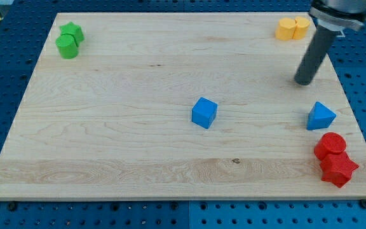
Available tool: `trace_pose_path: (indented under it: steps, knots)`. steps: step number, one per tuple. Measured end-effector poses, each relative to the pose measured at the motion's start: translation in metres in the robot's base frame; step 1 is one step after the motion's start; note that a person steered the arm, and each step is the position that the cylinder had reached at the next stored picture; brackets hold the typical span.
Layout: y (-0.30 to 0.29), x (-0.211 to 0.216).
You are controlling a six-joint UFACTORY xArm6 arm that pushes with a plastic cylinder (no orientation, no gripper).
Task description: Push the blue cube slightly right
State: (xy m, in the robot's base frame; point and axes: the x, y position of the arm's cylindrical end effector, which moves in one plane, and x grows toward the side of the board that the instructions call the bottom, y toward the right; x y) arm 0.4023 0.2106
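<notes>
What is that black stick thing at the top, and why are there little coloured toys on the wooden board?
The black stick is the end of a robot arm. It has no hand, so it holds nothing; it only pushes things with my tip, which slides along the wooden board. There is just one picture, looking down at the board from a camera in front.

The toys are small blocks. A blue cube sits near the middle. A blue triangle-shaped block is at the view's right, with two red blocks below it. Two yellow blocks are at the top right and two green blocks at the top left.

My tip is far to the right of the blue cube, touching no block.
</notes>
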Motion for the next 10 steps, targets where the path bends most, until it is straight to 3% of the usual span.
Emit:
trace_pose_path:
  steps: [5, 6, 8, 10]
  knots:
    - [-0.241, -0.001]
    - [-0.272, 0.026]
    - [-0.275, 0.067]
    - [-0.215, 0.082]
